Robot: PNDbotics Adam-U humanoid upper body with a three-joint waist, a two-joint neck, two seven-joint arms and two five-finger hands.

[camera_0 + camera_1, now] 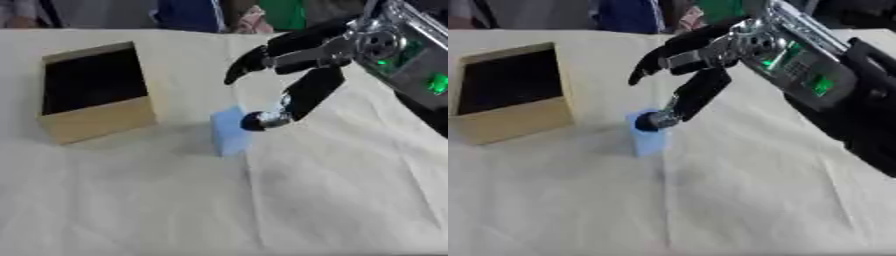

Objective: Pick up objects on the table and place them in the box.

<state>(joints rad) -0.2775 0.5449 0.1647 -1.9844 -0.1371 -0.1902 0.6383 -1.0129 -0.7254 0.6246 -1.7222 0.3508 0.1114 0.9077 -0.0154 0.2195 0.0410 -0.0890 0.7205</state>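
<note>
Pale blue, the small block [229, 134] stands on the cloth-covered worktop [332, 200], near its middle and a little to the right of the box [96, 120]. My right hand [302, 57] comes in from the upper right and reaches down over the block. My thumb [302, 100] points downward, and its rounded tip hovers above the block without touching it. My fingers [249, 62] arch out to the left above the block, spread and only gently bent, with a wide gap between them and the thumb; they close on nothing, so the hand is released rather than grasping.

Cardboard in a tan shade, the box lies to the left of the block and apart from it, its dark open inside turned up toward me and its lower wall nearest the block. Cream cloth covers the whole worktop, lying in soft creases.

My left hand shows in neither view.
</note>
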